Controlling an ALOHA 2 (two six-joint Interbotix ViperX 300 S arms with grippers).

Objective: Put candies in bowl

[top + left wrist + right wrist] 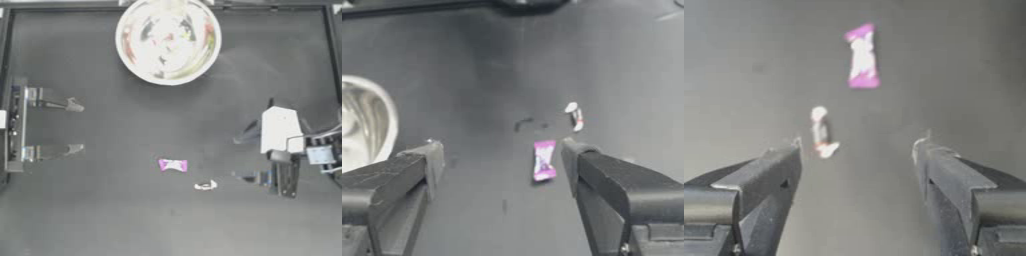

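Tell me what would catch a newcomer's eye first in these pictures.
The big shiny bowl at the table's far edge stands out first, with coloured shapes showing inside it. Next come two candies alone on the dark table near the middle: a magenta candy and a white candy beside it. The right gripper is open close to them; the left gripper waits open at the left side.

My left gripper (pixel 75 127): two slim grey fingers (pixel 405 175), dark matte, wedge-shaped w/ pale worn tips, mounted on a long grey crossbar w/ small blue bit at one end. My right gripper (pixel 242 156): same dark angular fingers (pixel 951 172), big white angular housing behind, light-blue block, thin pale cables at wrist.
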